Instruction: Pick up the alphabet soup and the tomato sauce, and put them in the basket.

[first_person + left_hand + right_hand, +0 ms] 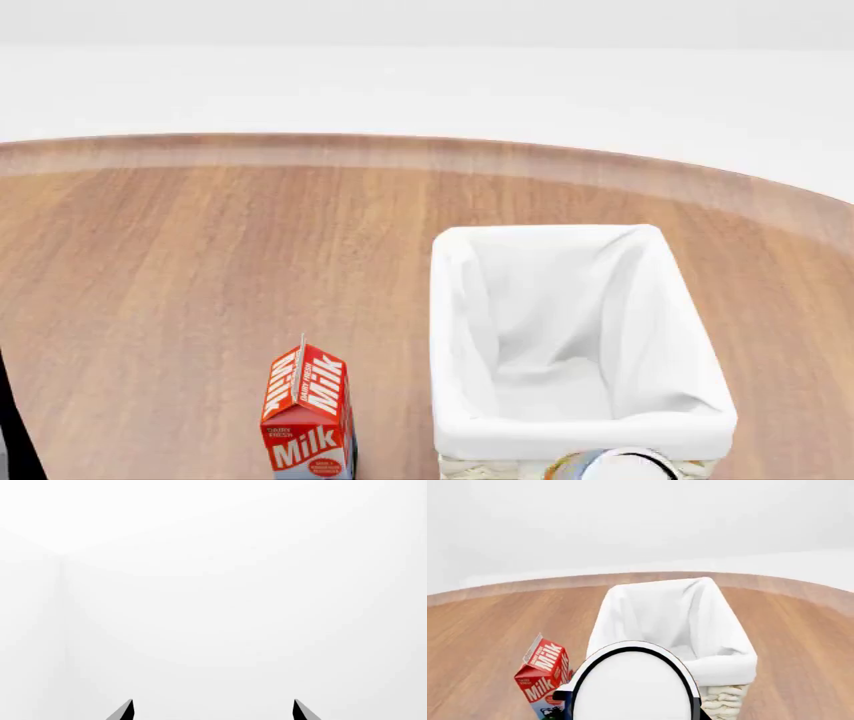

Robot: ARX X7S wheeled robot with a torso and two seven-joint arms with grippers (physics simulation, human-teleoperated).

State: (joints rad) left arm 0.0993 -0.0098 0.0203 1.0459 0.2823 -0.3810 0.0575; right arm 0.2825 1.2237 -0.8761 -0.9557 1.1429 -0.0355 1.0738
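Counting what the pictures show gives one basket (577, 432), one milk carton (308, 413) and one can top, all at a round wooden table (187, 270).

The basket is a cream wicker rectangle with a white cloth lining folded over its rim; it stands upright on the table's right half in the head view, and its inside holds only the lining. The right wrist view shows the same basket (720, 662) with its woven wall below the cloth.

The single milk carton stands upright just beside the basket, on its left in the head view, apart from it. It is red and white, and the word "Milk" reads twice on it in white letters, once on the front face and once on the sloped top; the smaller print cannot be read. In the right wrist view the carton (542, 672) shows "Milk" again.

A pale silver round can top (617, 466) shows at the bottom edge of the head view, in front of the basket's near wall. Its label is hidden, so which can it is cannot be told.

The left gripper (213, 711) shows two dark fingertips spread well apart against a blank white background, holding nothing. The right gripper is holding the can; the can's large white rounded top edged in black (634, 685) fills the lower part of that view.
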